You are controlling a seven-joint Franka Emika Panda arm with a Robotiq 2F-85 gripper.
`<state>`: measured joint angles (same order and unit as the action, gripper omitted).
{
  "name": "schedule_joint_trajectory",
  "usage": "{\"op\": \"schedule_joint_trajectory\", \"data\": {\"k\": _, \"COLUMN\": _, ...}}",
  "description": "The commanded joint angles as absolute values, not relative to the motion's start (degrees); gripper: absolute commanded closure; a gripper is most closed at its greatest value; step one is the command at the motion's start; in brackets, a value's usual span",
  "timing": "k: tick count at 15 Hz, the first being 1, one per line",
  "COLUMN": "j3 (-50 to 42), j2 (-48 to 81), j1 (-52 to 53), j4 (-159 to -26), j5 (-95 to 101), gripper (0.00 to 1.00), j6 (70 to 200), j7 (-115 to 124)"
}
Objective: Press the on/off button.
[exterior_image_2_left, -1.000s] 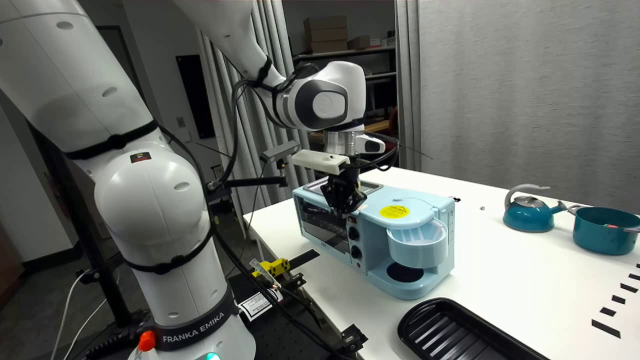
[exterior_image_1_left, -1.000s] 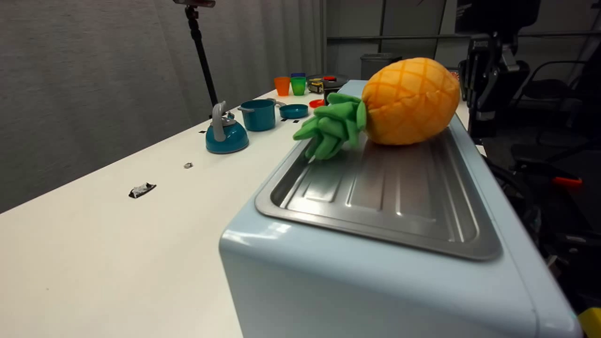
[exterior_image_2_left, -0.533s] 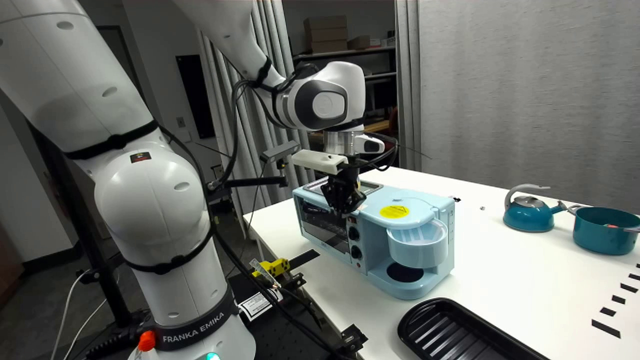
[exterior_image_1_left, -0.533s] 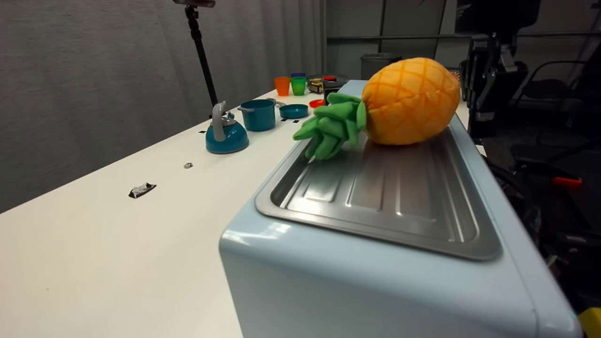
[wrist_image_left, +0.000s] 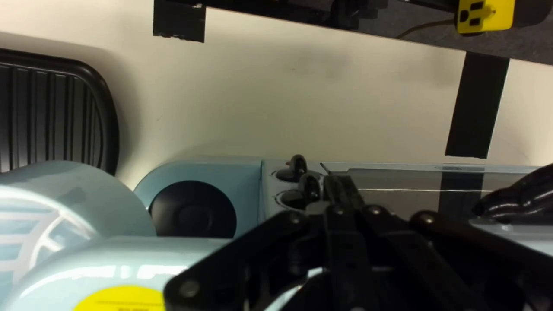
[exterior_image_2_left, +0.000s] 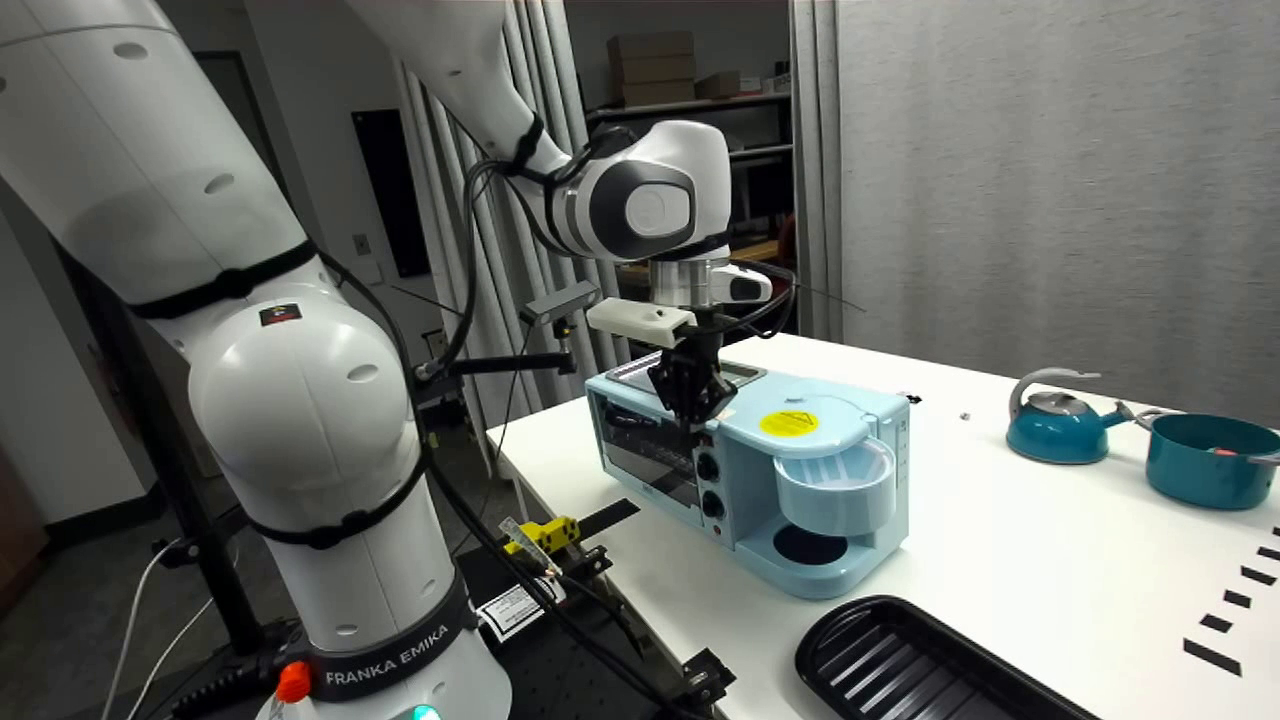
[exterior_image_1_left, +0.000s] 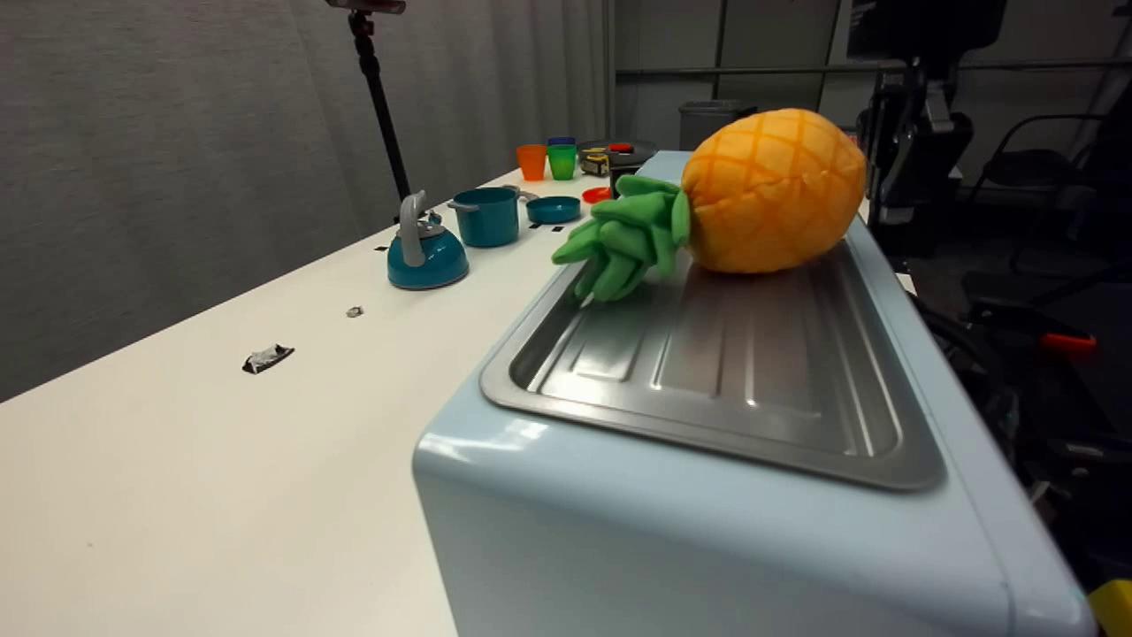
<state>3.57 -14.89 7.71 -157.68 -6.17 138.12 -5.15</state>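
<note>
The light blue breakfast appliance (exterior_image_2_left: 745,400) stands on the table, with an oven door and a control panel. On the panel a small dark reddish switch (exterior_image_2_left: 705,440) sits above two black knobs (exterior_image_2_left: 708,467), partly hidden by my gripper. My gripper (exterior_image_2_left: 692,425) points down at the panel's upper front edge, just beside the switch; I cannot tell whether it touches. In the wrist view the gripper (wrist_image_left: 343,188) has its fingers together with nothing between them, right beside the knobs (wrist_image_left: 309,190); the switch is hidden there. The gripper (exterior_image_1_left: 893,212) is partly behind a plush pineapple (exterior_image_1_left: 774,190).
The plush pineapple lies on the metal tray (exterior_image_1_left: 707,354) atop the appliance. A coffee basket (exterior_image_2_left: 835,490) juts from its front. A black grill pan (exterior_image_2_left: 930,660) lies nearby. A teal kettle (exterior_image_2_left: 1058,425) and a teal pot (exterior_image_2_left: 1212,460) stand farther along the table.
My gripper has shifted slightly toward the appliance, leftward in an exterior view and a little rightward in an exterior view from the robot's base side. Nothing else has moved.
</note>
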Motion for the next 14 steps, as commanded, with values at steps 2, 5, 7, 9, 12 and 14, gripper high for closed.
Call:
{"op": "schedule_joint_trajectory", "data": {"k": 2, "j3": 4.01, "j2": -14.19, "j1": 6.79, "j4": -157.69, "j5": -4.95, "gripper": 1.0, "j6": 141.05, "j7": -3.17}}
{"op": "schedule_joint_trajectory", "data": {"k": 5, "j3": 4.17, "j2": -14.06, "j1": 6.7, "j4": -157.71, "j5": -4.7, "gripper": 1.0, "j6": 141.65, "j7": -2.37}}
{"op": "schedule_joint_trajectory", "data": {"k": 7, "j3": 4.13, "j2": -14.22, "j1": 6.57, "j4": -157.71, "j5": -4.66, "gripper": 1.0, "j6": 141.56, "j7": -1.78}}
{"op": "schedule_joint_trajectory", "data": {"k": 9, "j3": 4.08, "j2": -14.25, "j1": 6.4, "j4": -157.72, "j5": -4.38, "gripper": 1.0, "j6": 141.7, "j7": -1.48}}
{"op": "schedule_joint_trajectory", "data": {"k": 12, "j3": 4.02, "j2": -14.1, "j1": 6.13, "j4": -157.72, "j5": -3.49, "gripper": 1.0, "j6": 141.2, "j7": -1.3}}
{"op": "schedule_joint_trajectory", "data": {"k": 14, "j3": 3.78, "j2": -14.04, "j1": 6.13, "j4": -157.7, "j5": -3.11, "gripper": 1.0, "j6": 139.85, "j7": -1.95}}
